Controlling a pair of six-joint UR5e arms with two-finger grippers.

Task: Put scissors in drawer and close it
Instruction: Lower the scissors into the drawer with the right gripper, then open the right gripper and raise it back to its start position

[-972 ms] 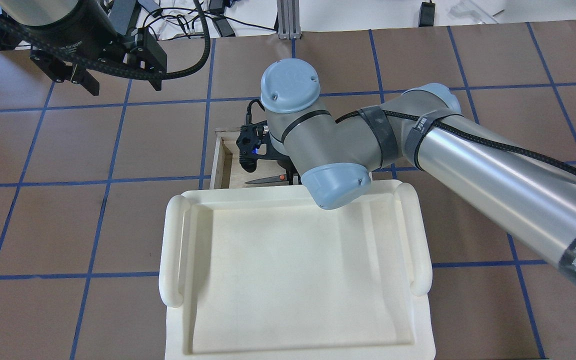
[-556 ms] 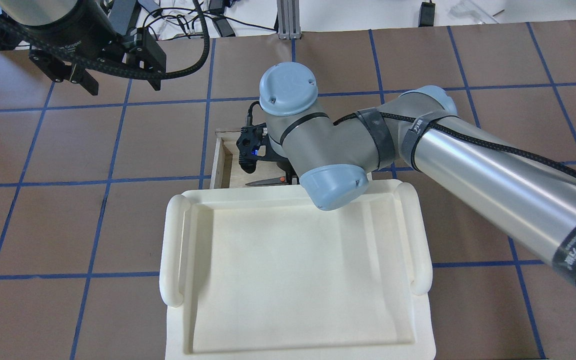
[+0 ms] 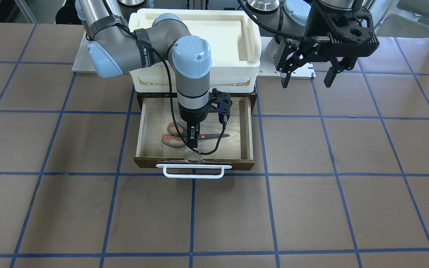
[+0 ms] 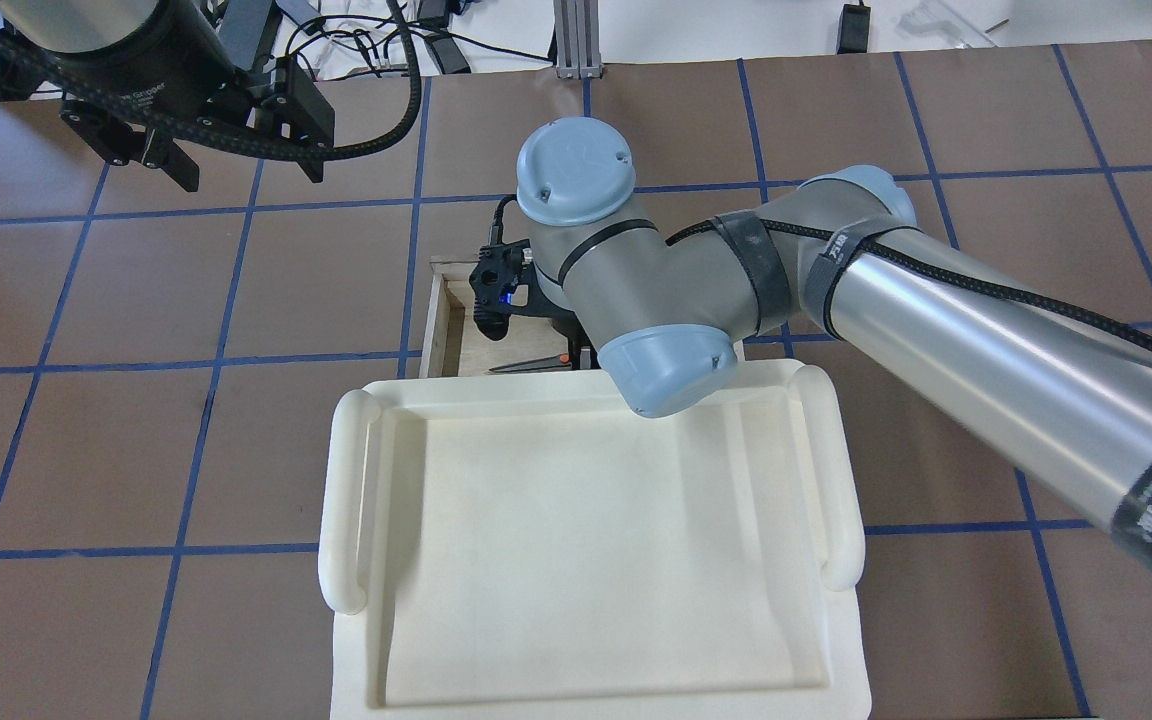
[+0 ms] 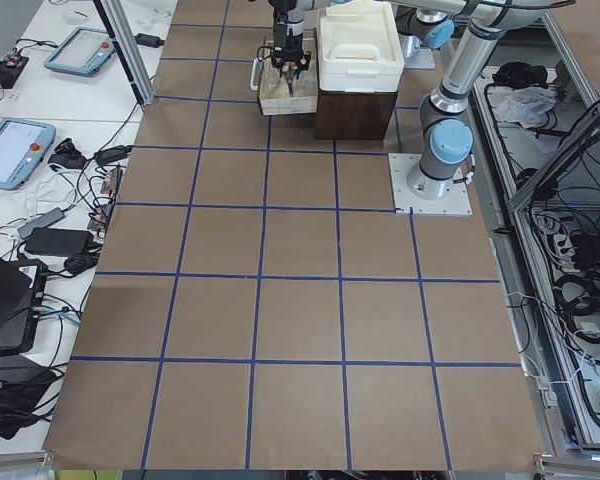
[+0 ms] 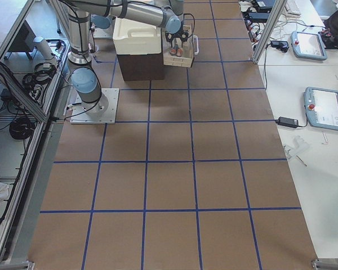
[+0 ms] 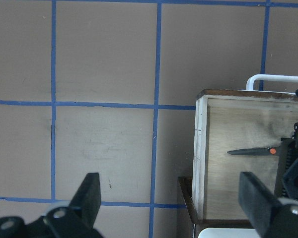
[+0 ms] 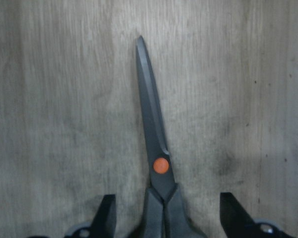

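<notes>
Fingers of the right gripper, apart, straddle the scissors in the drawer; release looks done, so next lift clear, push shut.

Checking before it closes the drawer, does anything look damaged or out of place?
Only the drawer: its dark front's top edge looks chipped, pale and ragged above the white handle. The scissors lie flat inside, blades closed, under the open right gripper.
</notes>
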